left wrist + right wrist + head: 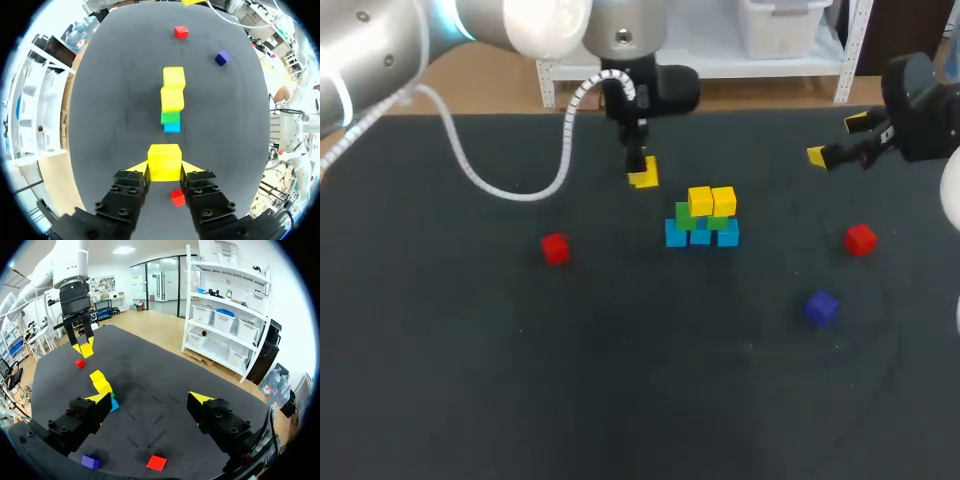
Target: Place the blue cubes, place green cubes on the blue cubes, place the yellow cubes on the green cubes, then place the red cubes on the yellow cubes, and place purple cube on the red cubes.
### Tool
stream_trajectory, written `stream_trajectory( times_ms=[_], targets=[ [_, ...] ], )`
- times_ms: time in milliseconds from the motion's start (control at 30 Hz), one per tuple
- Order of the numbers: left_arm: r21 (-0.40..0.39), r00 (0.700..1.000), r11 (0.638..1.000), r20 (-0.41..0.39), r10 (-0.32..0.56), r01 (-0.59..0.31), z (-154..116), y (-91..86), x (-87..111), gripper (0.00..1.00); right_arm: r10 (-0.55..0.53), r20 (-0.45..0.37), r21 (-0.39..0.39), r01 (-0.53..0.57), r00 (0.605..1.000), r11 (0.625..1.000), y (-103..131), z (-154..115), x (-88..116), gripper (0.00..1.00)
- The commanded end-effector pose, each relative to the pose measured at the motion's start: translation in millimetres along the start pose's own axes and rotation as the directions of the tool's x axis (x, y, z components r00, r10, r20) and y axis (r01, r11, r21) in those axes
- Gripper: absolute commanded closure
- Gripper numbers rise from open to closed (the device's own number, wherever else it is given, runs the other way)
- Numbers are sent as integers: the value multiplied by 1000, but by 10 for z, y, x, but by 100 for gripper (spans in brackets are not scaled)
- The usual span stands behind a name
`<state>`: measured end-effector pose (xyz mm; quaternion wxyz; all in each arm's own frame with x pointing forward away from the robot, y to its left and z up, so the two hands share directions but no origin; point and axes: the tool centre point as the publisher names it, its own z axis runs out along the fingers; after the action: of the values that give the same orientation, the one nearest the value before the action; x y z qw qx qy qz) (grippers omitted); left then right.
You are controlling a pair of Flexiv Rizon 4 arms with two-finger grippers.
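Left gripper [640, 168] clamped on smooth yellow cube [164, 159], above matte dark tabletop [470, 380] near far edge. Stack at mid-tabletop: blue cubes [700, 236], green cubes [686, 214], two yellow cubes [712, 200] on top. Right gripper [150, 399] near far right corner, fingers wide apart.

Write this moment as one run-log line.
left fingers: shut on yellow cube | right fingers: open | stack: blue, green, two yellow | red cubes, purple cube: on table
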<state>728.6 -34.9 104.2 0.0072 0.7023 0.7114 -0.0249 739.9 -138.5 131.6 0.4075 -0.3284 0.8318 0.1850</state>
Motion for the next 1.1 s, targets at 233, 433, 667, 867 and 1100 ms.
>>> stream_trajectory(
  times_ms=[233, 433, 667, 867, 1100],
  targets=[
    [26, 1000, 1000, -16, -2, 3, 146, 60, -249, 100, -1, 4, -6, 1, 1000, 1000, -11, -2, 7, 0],
    [34, 1000, 999, -21, -8, 9, 212, 74, -254, 100, -1, 4, -6, 1, 1000, 1000, -11, -2, 7, 0],
    [50, 999, 999, -43, -5, 7, 259, 15, -320, 100, -1, 4, -6, 1, 1000, 1000, -11, -2, 7, 0],
    [67, 999, 998, -44, -18, 21, 317, -50, -356, 100, -1, 4, -6, 1, 1000, 1000, -11, -2, 7, 0],
    [48, 997, 999, -74, -12, 16, 360, -87, -365, 100, -1, 4, -6, 1, 1000, 1000, -11, -2, 7, 0]
  ],
)
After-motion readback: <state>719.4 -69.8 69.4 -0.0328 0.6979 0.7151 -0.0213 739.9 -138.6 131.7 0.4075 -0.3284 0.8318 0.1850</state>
